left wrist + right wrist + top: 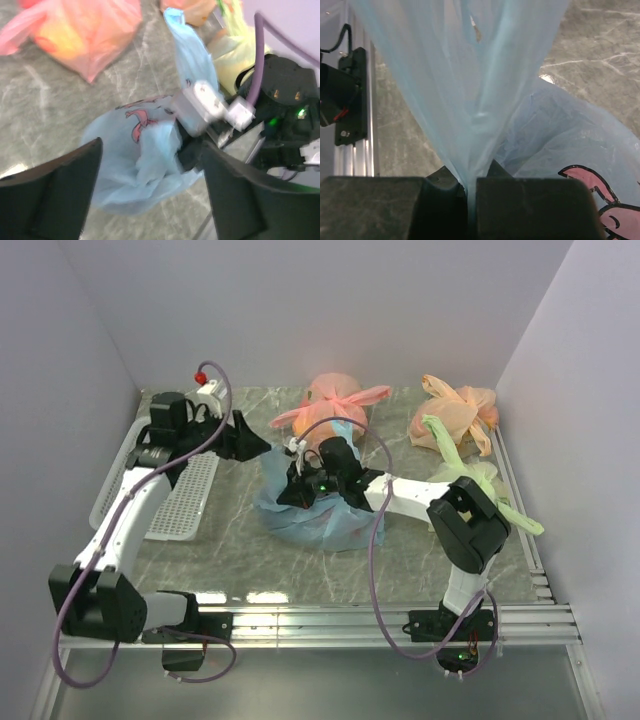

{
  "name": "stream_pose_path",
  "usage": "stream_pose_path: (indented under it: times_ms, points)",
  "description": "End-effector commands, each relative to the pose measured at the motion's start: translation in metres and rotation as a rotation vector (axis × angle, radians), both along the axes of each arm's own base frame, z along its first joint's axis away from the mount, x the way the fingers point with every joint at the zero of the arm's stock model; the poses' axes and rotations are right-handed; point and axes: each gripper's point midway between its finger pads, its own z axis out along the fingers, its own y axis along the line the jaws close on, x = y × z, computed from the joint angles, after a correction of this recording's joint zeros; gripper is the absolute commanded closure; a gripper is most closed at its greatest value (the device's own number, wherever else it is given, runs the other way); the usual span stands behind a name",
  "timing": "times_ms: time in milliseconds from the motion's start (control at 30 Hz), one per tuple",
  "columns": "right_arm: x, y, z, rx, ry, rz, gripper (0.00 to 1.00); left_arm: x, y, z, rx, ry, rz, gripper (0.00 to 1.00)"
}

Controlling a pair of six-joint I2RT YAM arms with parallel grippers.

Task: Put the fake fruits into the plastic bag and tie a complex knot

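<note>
The plastic bag (322,520) is seen slumped on the bench (250,570) at mid-scene, with a pink print (585,180) on its side. One handle (470,100) is drawn taut and is clamped between the closed fingers of the right gripper (468,200), which is placed directly over the bag. The left gripper (252,445) is held apart and empty, just left of the bag on its far side.

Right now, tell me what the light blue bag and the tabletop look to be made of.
Light blue bag: thin plastic film, translucent with a soft sheen; it gathers into fine pleats where the right gripper pinches it. Tabletop: grey with white veins, glossy with glare spots; marble or a marble-print laminate, cannot tell which.
</note>
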Motion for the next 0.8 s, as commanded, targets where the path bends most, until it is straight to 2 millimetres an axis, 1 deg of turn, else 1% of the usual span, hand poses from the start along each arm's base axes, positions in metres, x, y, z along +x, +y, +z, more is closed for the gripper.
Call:
stream_pose_path:
  times_ms: [0,33,67,100,133,167,233,267,333,367,400,467,500,533,567,600,667,733,767]
  points:
    - [0.007,-0.002,0.028,0.093,-0.008,0.013,1.00,-0.018,0.025,0.036,0.024,-0.175,0.076,0.01]
    - [0.007,-0.002,0.030,0.100,-0.006,0.019,1.00,-0.029,0.029,0.023,0.040,-0.147,0.064,0.01]
    - [0.010,-0.004,0.032,0.106,-0.003,0.017,1.00,-0.040,0.030,0.026,0.068,-0.194,0.035,0.01]
    - [0.010,-0.003,0.034,0.112,-0.002,0.022,1.00,-0.046,0.030,0.021,0.077,-0.181,0.017,0.01]
    - [0.008,-0.003,0.037,0.120,-0.002,0.036,1.00,-0.054,0.029,0.010,0.093,-0.155,-0.011,0.01]
    - [0.007,-0.003,0.035,0.109,0.010,0.044,1.00,-0.058,0.029,0.002,0.100,-0.131,-0.031,0.01]
    - [0.006,-0.001,0.040,0.122,0.011,0.060,1.00,-0.064,0.025,-0.011,0.105,-0.114,-0.104,0.02]
    - [0.005,0.000,0.040,0.123,0.017,0.065,1.00,-0.070,0.017,-0.018,0.084,-0.108,-0.191,0.04]
    - [0.004,0.001,0.045,0.134,0.026,0.075,1.00,-0.070,0.013,-0.029,0.061,-0.091,-0.232,0.04]
    - [0.003,0.001,0.047,0.138,0.028,0.082,1.00,-0.065,0.011,-0.037,0.049,-0.069,-0.240,0.07]
    - [0.002,0.001,0.048,0.141,0.033,0.083,1.00,-0.064,0.007,-0.036,0.029,-0.095,-0.279,0.08]
    - [-0.002,0.001,0.054,0.158,0.033,0.094,1.00,-0.060,0.005,-0.048,0.011,-0.085,-0.301,0.09]
    - [-0.003,0.001,0.055,0.158,0.034,0.094,1.00,-0.052,0.003,-0.046,0.003,-0.131,-0.303,0.10]
    - [-0.004,0.001,0.056,0.159,0.035,0.096,1.00,-0.052,0.002,-0.052,-0.011,-0.113,-0.301,0.11]
    - [-0.005,0.001,0.057,0.161,0.041,0.097,1.00,-0.049,0.001,-0.054,-0.023,-0.116,-0.301,0.12]
    - [-0.006,0.001,0.058,0.161,0.044,0.100,1.00,-0.045,-0.002,-0.049,-0.037,-0.159,-0.314,0.12]
    - [-0.006,0.000,0.058,0.163,0.053,0.097,1.00,-0.046,-0.006,-0.053,-0.077,-0.127,-0.318,0.14]
    - [-0.007,0.000,0.059,0.167,0.057,0.100,1.00,-0.046,-0.014,-0.052,-0.108,-0.139,-0.341,0.16]
    - [-0.008,0.000,0.058,0.165,0.063,0.102,1.00,-0.044,-0.017,-0.056,-0.113,-0.131,-0.343,0.17]
